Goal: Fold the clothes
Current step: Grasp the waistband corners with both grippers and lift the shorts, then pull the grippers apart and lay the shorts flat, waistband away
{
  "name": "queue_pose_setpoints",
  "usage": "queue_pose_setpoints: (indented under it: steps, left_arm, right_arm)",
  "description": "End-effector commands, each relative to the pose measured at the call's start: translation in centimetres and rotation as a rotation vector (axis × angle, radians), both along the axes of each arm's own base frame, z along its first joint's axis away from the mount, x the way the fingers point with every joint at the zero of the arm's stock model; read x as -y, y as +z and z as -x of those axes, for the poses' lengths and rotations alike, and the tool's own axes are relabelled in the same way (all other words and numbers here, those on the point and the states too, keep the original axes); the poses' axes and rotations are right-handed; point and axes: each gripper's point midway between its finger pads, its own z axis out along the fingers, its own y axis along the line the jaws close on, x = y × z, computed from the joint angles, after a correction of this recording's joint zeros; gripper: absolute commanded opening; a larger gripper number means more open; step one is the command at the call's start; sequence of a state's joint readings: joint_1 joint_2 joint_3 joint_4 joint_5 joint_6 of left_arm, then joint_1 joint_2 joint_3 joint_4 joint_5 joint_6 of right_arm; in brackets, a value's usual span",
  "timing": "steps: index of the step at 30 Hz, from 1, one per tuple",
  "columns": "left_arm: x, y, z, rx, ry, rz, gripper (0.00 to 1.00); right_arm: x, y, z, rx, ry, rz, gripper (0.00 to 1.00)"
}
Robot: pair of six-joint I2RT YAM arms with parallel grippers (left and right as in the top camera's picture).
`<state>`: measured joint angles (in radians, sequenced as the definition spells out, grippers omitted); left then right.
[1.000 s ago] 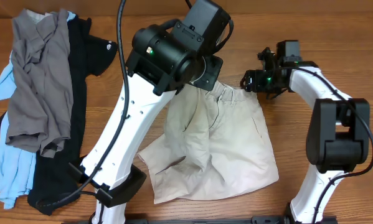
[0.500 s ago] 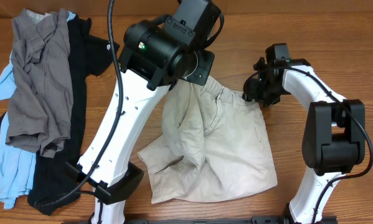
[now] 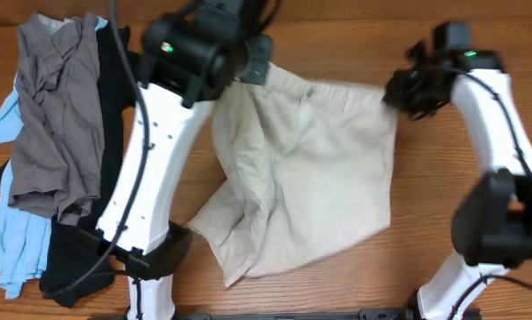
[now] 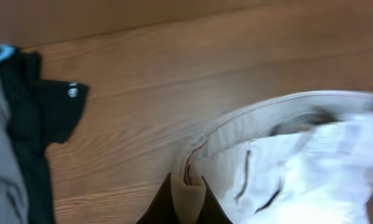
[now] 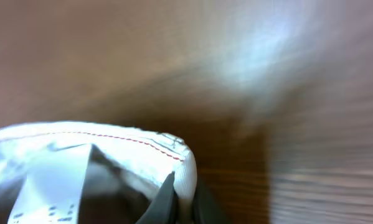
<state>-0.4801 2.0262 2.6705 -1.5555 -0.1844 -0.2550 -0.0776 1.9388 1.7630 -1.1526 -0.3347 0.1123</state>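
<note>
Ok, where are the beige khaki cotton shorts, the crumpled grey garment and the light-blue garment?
beige khaki cotton shorts (image 3: 328, 178), overhead view, middle of the spread fabric.
crumpled grey garment (image 3: 57, 124), overhead view, middle of its body.
light-blue garment (image 3: 12, 240), overhead view, lower exposed part.

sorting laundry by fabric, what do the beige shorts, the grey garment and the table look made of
Beige shorts: likely woven cotton twill, matte, holding soft creases, stitched waistband. Grey garment: thinner, limp matte fabric, perhaps a cotton knit, judging by fine crumples. Table: wood or wood-look laminate, smooth, grain lines showing, faint sheen.
</note>
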Motion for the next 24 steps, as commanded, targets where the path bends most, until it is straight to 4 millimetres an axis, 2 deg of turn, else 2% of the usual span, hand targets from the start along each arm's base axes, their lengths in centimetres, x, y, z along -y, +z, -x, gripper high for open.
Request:
queue_pose_setpoints:
  steps: [1, 5, 7, 8, 10, 17, 20, 24]
  left_arm:
    - [-4.9, 5.7, 1.0, 0.154, 0.086, 0.018, 0.04]
    - [-6.5, 8.9, 2.9, 0.245, 0.096, 0.009, 0.04]
    - [-7.0, 10.3, 4.0, 0.28, 0.097, 0.02, 0.04]
    - [-7.4, 11.3, 5.0, 0.308, 0.093, 0.027, 0.04]
    - [-7.9, 12.6, 6.2, 0.341, 0.094, 0.042, 0.04]
    - [-9.6, 17.1, 11.8, 0.463, 0.071, 0.124, 0.04]
    - [-10.4, 17.8, 14.5, 0.483, 0.044, 0.129, 0.04]
    - [-11.7, 17.4, 17.6, 0.463, 0.041, 0.116, 0.04]
  right_arm:
    - [1.9, 13.1, 1.5, 0.255, -0.016, 0.094, 0.04]
    - [2.3, 20.0, 5.6, 0.345, -0.042, 0.138, 0.04]
    - [2.2, 21.8, 7.0, 0.381, -0.044, 0.141, 0.04]
    - [2.0, 23.5, 8.5, 0.414, -0.047, 0.143, 0.04]
    - [1.9, 25.2, 10.5, 0.45, -0.056, 0.152, 0.04]
    - [2.3, 28.6, 17.4, 0.532, -0.098, 0.212, 0.04]
    - [2.4, 29.9, 20.2, 0.581, -0.115, 0.234, 0.04]
    - [2.4, 31.6, 23.4, 0.663, -0.142, 0.252, 0.04]
